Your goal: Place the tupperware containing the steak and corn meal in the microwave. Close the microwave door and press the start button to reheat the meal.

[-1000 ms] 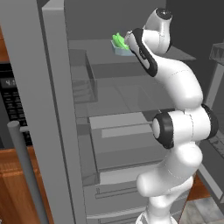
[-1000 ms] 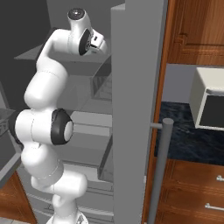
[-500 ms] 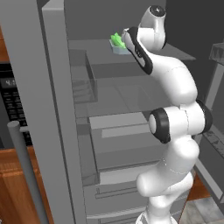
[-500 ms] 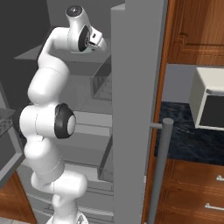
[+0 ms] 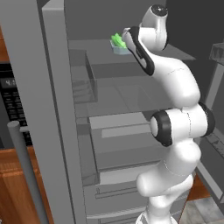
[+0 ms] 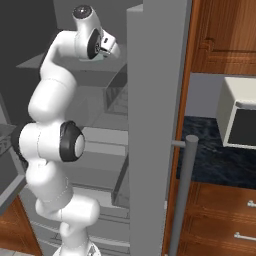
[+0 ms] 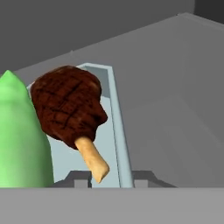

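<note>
I've got the jaws pinching the tub's right rim, one either side, steak and corn just left, ready for lifting off the fridge shelf.

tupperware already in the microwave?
No, the tupperware with its green corn sits on an upper fridge shelf at the gripper, while the microwave is built in among the wooden cabinets.
</note>
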Controlling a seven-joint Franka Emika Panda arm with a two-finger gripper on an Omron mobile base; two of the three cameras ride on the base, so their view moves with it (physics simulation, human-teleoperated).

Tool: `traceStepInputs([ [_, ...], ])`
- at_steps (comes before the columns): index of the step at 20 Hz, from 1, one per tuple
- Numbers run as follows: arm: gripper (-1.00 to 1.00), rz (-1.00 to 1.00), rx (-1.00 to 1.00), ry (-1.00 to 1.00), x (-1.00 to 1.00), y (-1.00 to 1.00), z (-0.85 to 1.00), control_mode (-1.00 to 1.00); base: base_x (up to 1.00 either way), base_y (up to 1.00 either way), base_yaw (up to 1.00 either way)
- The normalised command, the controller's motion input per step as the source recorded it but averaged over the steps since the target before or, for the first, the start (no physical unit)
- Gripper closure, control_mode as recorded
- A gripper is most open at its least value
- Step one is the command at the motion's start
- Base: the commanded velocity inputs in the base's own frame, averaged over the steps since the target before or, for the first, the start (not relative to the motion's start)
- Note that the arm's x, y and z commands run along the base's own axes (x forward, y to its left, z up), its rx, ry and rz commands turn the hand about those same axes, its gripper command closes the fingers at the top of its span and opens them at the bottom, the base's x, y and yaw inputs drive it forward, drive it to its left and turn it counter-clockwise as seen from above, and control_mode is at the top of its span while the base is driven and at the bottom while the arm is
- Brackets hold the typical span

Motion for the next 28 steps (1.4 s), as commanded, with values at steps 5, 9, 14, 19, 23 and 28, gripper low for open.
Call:
traceStepInputs([
  [5,1.00,0.00,0.00,-0.12,-0.50,0.00,0.00,-1.00,0.00,0.00,0.00],
  [9,1.00,0.00,0.00,-0.15,-0.91,0.00,0.00,-1.00,0.00,0.00,0.00],
  [14,1.00,0.00,0.00,-0.24,-1.00,0.00,0.00,-1.00,0.00,0.00,0.00],
  [19,1.00,0.00,0.00,-0.20,-1.00,0.00,0.10,-1.00,0.00,0.00,0.00],
  [23,1.00,0.00,0.01,-0.01,-1.00,0.00,0.29,-1.00,0.00,0.00,0.00],
  [28,1.00,0.00,0.01,0.08,-1.00,0.00,0.25,-1.00,0.00,0.00,0.00],
])
